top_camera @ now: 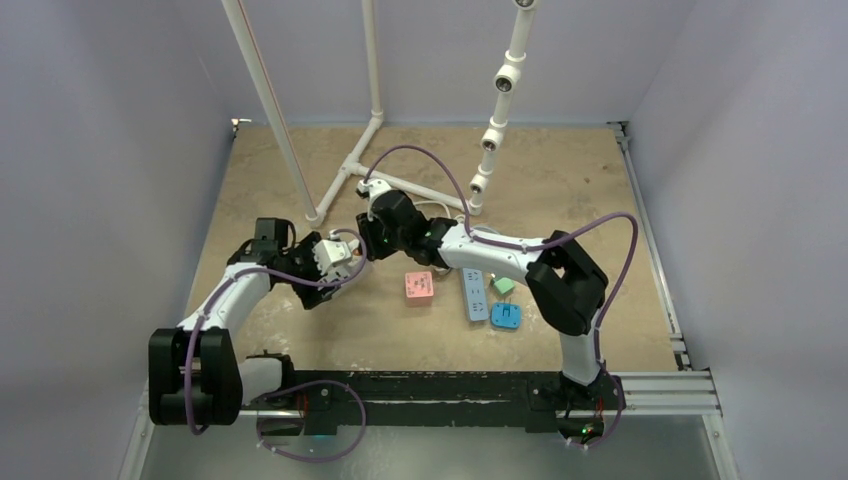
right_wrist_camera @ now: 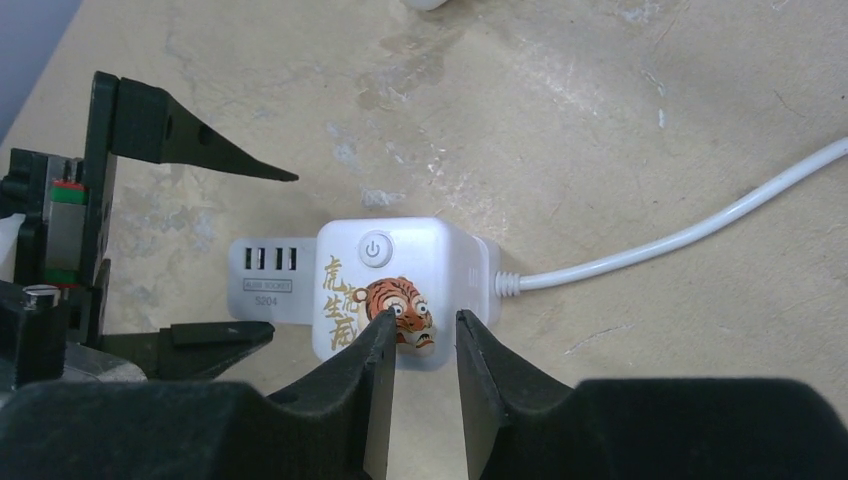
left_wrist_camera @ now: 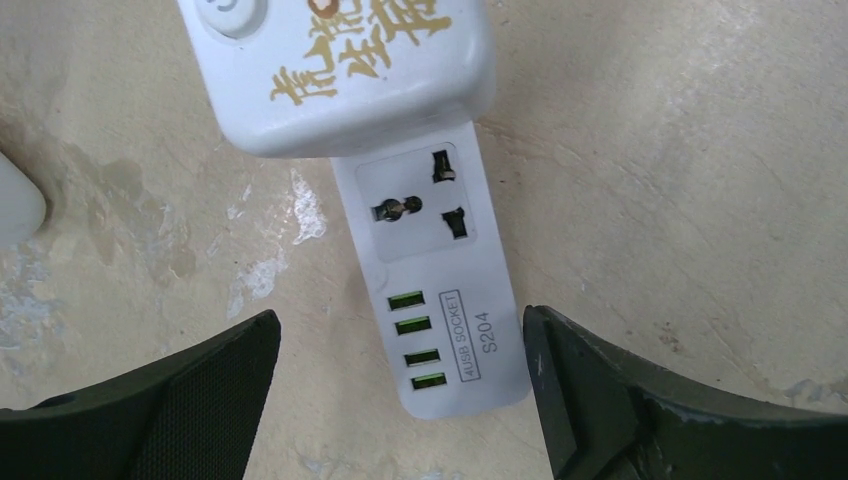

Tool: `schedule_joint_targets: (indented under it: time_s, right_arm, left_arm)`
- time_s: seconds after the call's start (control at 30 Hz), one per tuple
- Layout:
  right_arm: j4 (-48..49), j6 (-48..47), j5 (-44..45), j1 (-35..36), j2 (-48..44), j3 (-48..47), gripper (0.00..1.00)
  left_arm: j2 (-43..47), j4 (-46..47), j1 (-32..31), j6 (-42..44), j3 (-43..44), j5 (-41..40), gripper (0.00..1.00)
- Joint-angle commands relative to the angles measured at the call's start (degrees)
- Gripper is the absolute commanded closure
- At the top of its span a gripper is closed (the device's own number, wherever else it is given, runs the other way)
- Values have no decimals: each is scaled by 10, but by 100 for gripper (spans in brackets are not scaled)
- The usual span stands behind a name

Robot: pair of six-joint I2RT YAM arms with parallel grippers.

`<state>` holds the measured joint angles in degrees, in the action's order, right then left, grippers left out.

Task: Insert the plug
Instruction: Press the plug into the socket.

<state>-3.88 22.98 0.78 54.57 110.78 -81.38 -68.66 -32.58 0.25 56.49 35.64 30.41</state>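
A white cube plug (right_wrist_camera: 400,270) with a power button, a tiger picture and gold characters lies on the table, with its white cable (right_wrist_camera: 680,235) running right. A flat white socket piece (left_wrist_camera: 440,300) with a universal socket and several green USB ports sticks out from under the cube (left_wrist_camera: 340,70). My left gripper (left_wrist_camera: 400,390) is open, one finger on each side of the USB end, touching nothing. It also shows in the right wrist view (right_wrist_camera: 285,255). My right gripper (right_wrist_camera: 422,325) hovers over the cube's near edge, jaws narrowly apart and empty. Both grippers meet at the table's middle left (top_camera: 355,248).
A pink adapter (top_camera: 418,287), a pale power strip (top_camera: 475,293), a green plug (top_camera: 503,286) and a blue plug (top_camera: 506,316) lie to the right. A white PVC pipe frame (top_camera: 350,165) and a jointed pipe column (top_camera: 495,120) stand behind.
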Motion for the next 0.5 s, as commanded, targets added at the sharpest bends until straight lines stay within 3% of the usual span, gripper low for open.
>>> schedule_joint_targets:
  time_s: [0.0,0.23,0.47]
  right_arm:
    - [-7,-19,15,0,1,-30,69]
    - [-26,-28,19,8,14,-29,70]
    - [-47,-30,17,9,21,-17,74]
  left_arm:
    - [-6,54,1,-7,-8,-8,14]
    - [-28,37,1,13,-7,-6,42]
    - [-35,34,2,21,-7,-2,45]
